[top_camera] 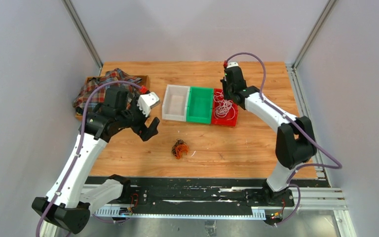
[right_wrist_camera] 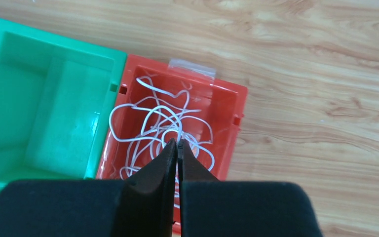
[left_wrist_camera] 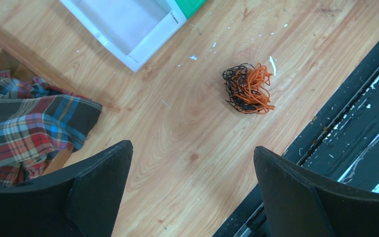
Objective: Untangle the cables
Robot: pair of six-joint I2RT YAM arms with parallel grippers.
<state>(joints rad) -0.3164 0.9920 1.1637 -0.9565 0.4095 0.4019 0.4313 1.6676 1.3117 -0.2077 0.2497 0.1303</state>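
A tangle of orange-red and dark cables (top_camera: 179,148) lies on the wooden table, in front of the bins; it also shows in the left wrist view (left_wrist_camera: 248,89). Loose white cables (top_camera: 223,108) lie looped in the red bin (top_camera: 225,122), also seen in the right wrist view (right_wrist_camera: 153,123). My left gripper (top_camera: 146,126) is open and empty, above the table left of the tangle; its jaws stand wide apart (left_wrist_camera: 192,148). My right gripper (top_camera: 226,95) hovers over the red bin (right_wrist_camera: 227,98), jaws closed (right_wrist_camera: 178,142), with a white strand running up into the tips.
A white bin (top_camera: 168,101) and a green bin (top_camera: 193,104) stand in a row left of the red bin. A plaid cloth (top_camera: 96,91) lies over a wooden box (top_camera: 143,79) at the back left, also in the left wrist view (left_wrist_camera: 24,123). A black rail (top_camera: 187,190) runs along the near edge.
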